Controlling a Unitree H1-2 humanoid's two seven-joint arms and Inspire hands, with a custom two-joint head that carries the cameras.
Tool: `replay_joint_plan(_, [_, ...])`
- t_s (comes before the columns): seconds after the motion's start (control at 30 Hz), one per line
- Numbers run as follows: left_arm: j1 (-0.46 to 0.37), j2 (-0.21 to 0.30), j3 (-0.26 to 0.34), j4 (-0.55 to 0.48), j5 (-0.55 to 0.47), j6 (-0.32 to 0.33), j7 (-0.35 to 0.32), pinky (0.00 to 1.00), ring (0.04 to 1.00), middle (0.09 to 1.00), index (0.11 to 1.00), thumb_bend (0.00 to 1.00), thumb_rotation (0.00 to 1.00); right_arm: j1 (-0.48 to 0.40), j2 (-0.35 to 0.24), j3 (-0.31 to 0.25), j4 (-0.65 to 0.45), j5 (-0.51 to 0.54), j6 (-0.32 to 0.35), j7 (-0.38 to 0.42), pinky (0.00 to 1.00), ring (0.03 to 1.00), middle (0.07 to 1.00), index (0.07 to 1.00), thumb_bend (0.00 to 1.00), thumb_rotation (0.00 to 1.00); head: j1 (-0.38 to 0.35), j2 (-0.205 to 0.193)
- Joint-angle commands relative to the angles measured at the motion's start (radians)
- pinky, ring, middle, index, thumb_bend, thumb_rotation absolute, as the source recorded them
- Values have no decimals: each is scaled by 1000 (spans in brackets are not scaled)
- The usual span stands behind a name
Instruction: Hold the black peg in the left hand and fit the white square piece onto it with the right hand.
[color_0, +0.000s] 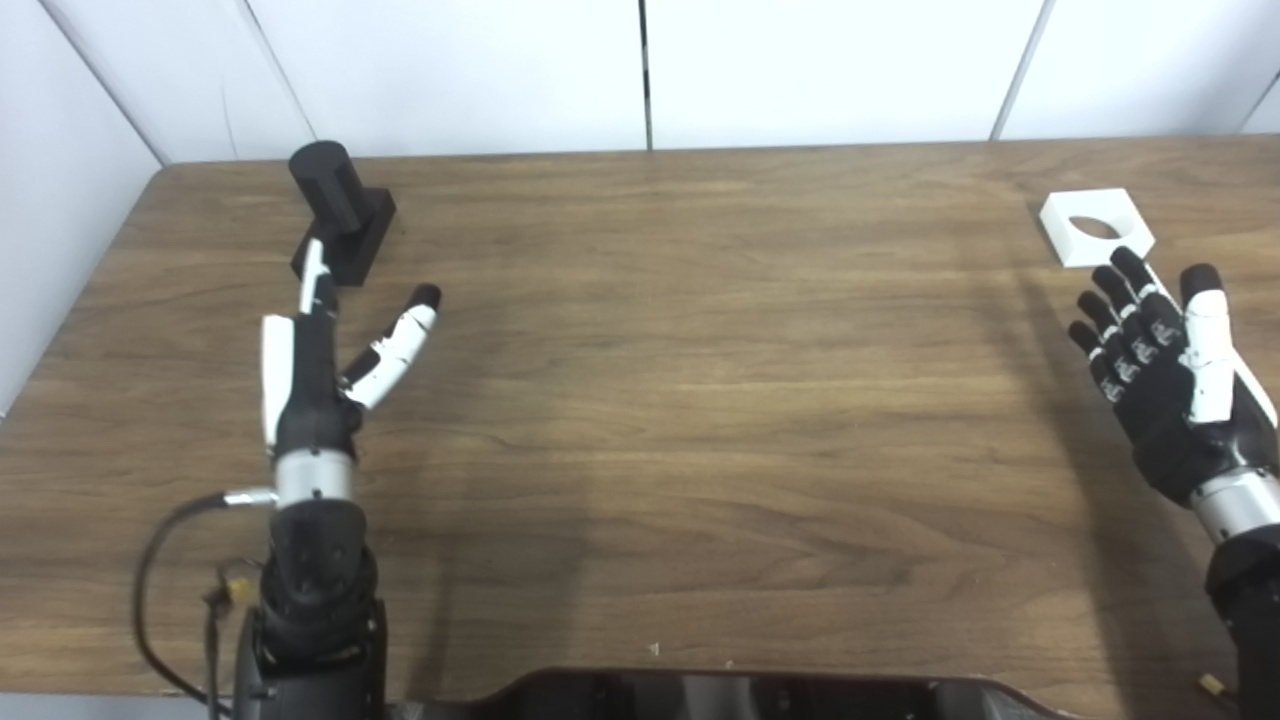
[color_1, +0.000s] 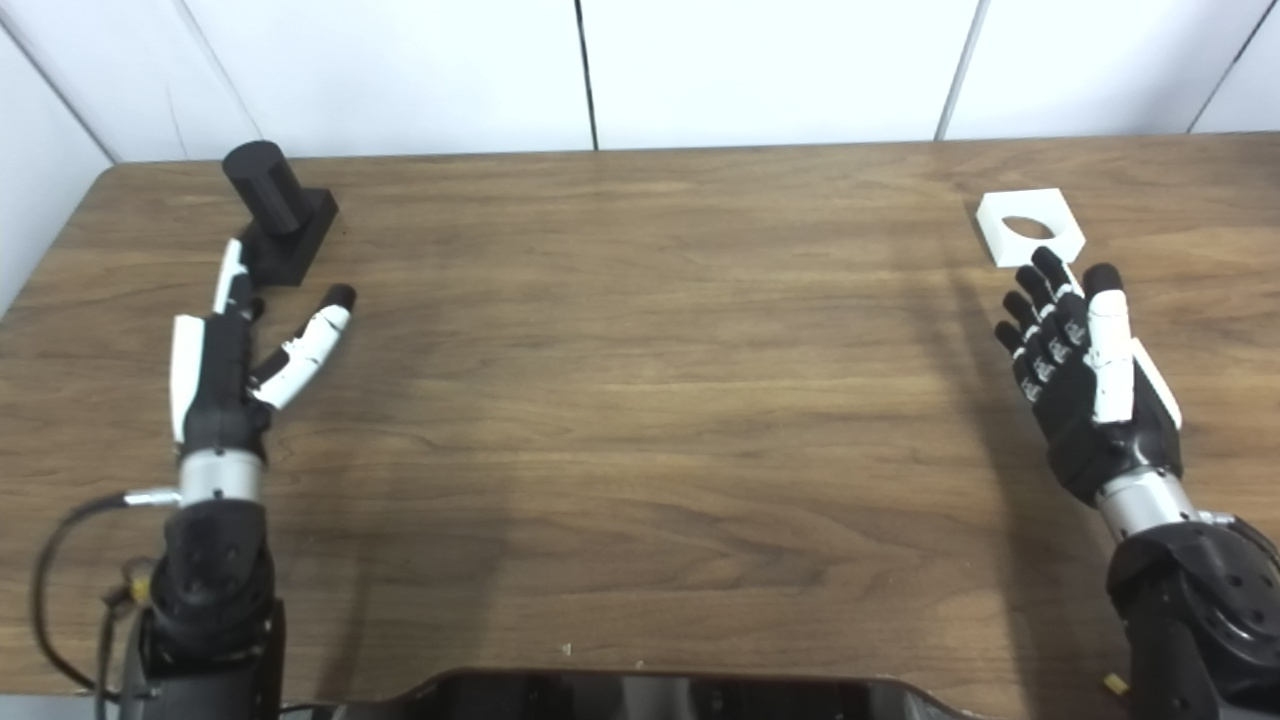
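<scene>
Left eye view shows you the peg upright at the table's far left, just beyond your empty, spread left robot hand; the square piece lies just ahead of your open right robot hand.

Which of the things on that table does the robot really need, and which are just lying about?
Needed:
- black peg on its base
- white square piece with a round hole
- left robot hand, open
- right robot hand, open

Just there:
- wooden table
- cable by the left arm
</scene>
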Motion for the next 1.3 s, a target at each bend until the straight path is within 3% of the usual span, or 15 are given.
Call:
replay_joint_plan(0.0, [-70,18,8,-25,118,24,20,910,998,1000,1000,877,505,-35,-19,3,-11,-7,-34,14,1000,1000,1000,1000,558,1000,8,-2])
replay_joint_plan(0.17, [-142,24,33,41,383,26,-28,995,1000,1000,990,927,578,-38,-17,11,-5,-24,-40,10,1000,1000,1000,1000,555,1000,18,-8])
replay_joint_plan(0.23, [-166,21,50,70,502,26,-79,999,1000,1000,979,928,631,-38,-19,14,-2,-29,-44,13,1000,1000,1000,1000,559,1000,25,-11])
replay_joint_plan(0.4, [-226,0,104,153,787,26,-233,1000,1000,1000,931,913,658,-33,-21,11,8,-32,-57,23,1000,1000,1000,1000,574,1000,47,-28])
replay_joint_plan(0.5, [-250,7,107,209,890,26,-269,1000,1000,1000,892,888,665,-30,-19,6,16,-32,-60,24,1000,1000,1000,1000,581,1000,47,-31])
replay_joint_plan(0.77, [-313,8,144,338,999,26,-314,1000,1000,1000,859,863,717,-30,-27,5,28,-44,-71,40,1000,1000,1000,1000,589,1000,62,-46])
replay_joint_plan(0.9, [-330,8,164,399,1014,26,-324,1000,1000,1000,858,852,749,-24,-27,6,45,-48,-93,51,1000,1000,1000,1000,586,1000,93,-94])
replay_joint_plan(1.27, [-350,-12,191,500,997,25,-272,1000,1000,1000,852,837,772,-19,-34,19,122,-53,-165,94,1000,1000,1000,1000,543,1000,131,-183])
